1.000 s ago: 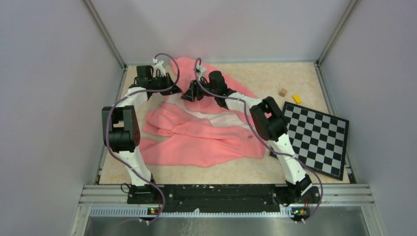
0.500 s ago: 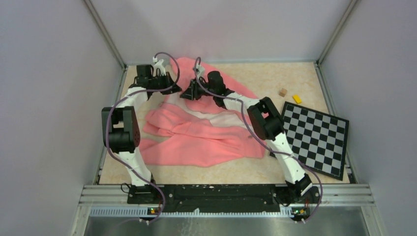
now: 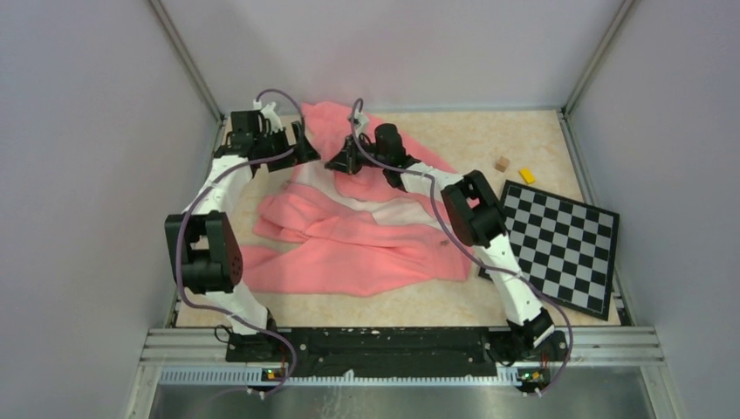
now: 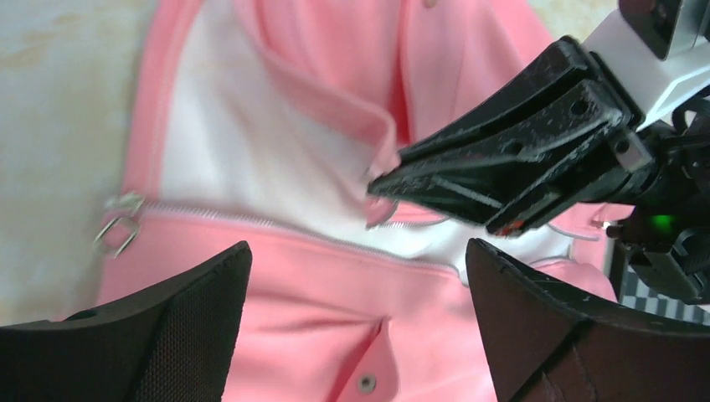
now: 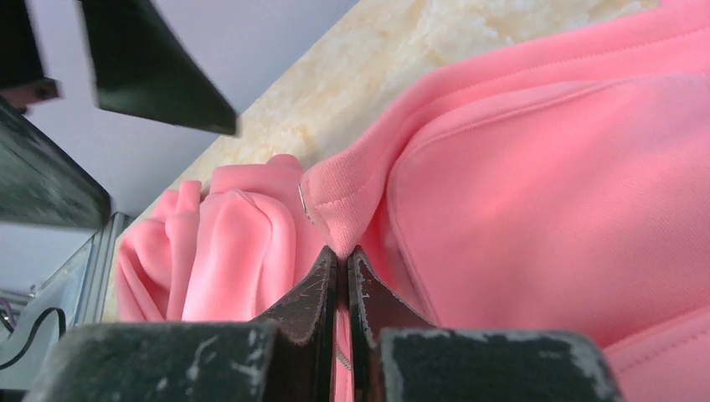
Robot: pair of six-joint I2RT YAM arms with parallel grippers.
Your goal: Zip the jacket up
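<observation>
— While the jacket [image 3: 366,244] lies spread on the table [image 3: 489,140], what holds it?
— Right gripper [image 5: 342,261], pinched tight on its edge; left gripper [image 4: 356,251] gapes wide, empty, over the zipper [image 4: 251,222], whose far end vanishes behind that same gripper's finger.

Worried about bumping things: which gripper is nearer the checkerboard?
Right. The right gripper pinches the jacket well left of the checkerboard; the left gripper hovers open even farther left.

Jacket [image 3: 366,249] is lying mid-worktop, reaching the far edge; checkerboard [image 3: 558,244] is sitting at the right edge, left block [image 3: 502,163] and right block [image 3: 526,175] just behind it.
</observation>
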